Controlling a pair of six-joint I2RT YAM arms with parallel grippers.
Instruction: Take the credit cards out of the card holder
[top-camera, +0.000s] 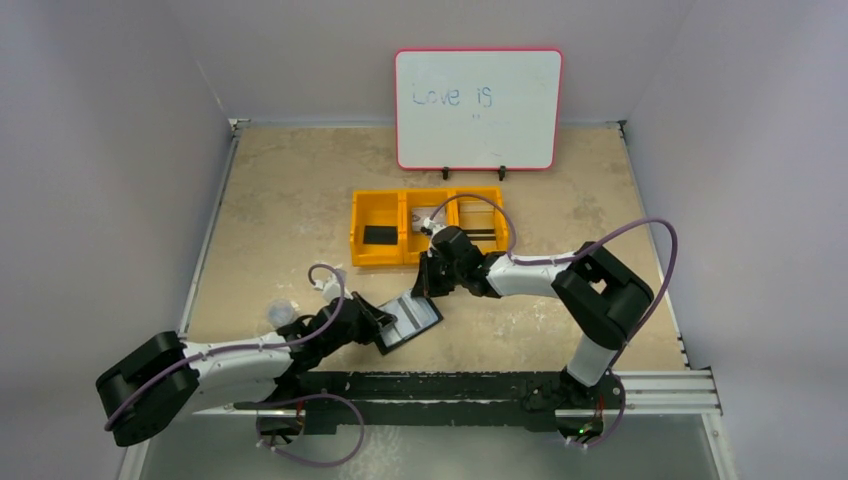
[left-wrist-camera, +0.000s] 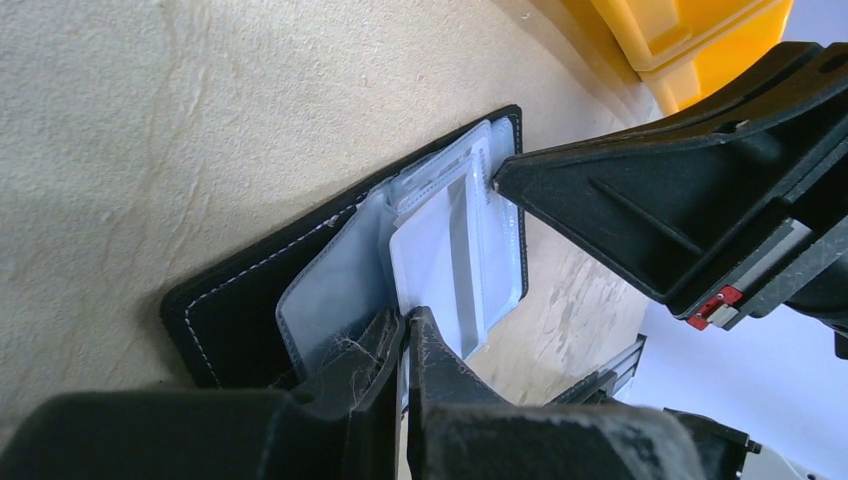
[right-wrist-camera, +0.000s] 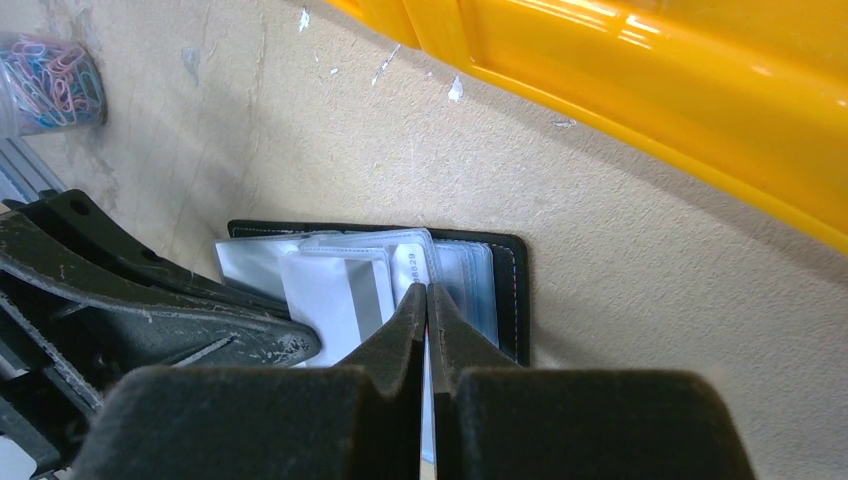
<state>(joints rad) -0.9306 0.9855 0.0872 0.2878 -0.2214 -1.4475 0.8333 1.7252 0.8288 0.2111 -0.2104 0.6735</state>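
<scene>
The black card holder (top-camera: 412, 322) lies open on the table, its clear pockets (left-wrist-camera: 330, 300) facing up. A whitish credit card (left-wrist-camera: 432, 262) with a grey stripe sticks partway out of the pockets. My left gripper (left-wrist-camera: 407, 320) is shut, and the card's near edge runs in between its tips. My right gripper (right-wrist-camera: 427, 292) is shut with nothing between its fingers. Its tips press down on the pocket stack (right-wrist-camera: 462, 275) at the holder's far side. In the top view the left gripper (top-camera: 383, 320) and right gripper (top-camera: 425, 292) meet over the holder from opposite sides.
A yellow three-compartment tray (top-camera: 380, 256) stands just behind the right gripper, with a small flat black rectangle (top-camera: 379, 235) in its left bin. A whiteboard (top-camera: 478, 108) stands at the back. A jar of paper clips (right-wrist-camera: 48, 72) sits left of the holder.
</scene>
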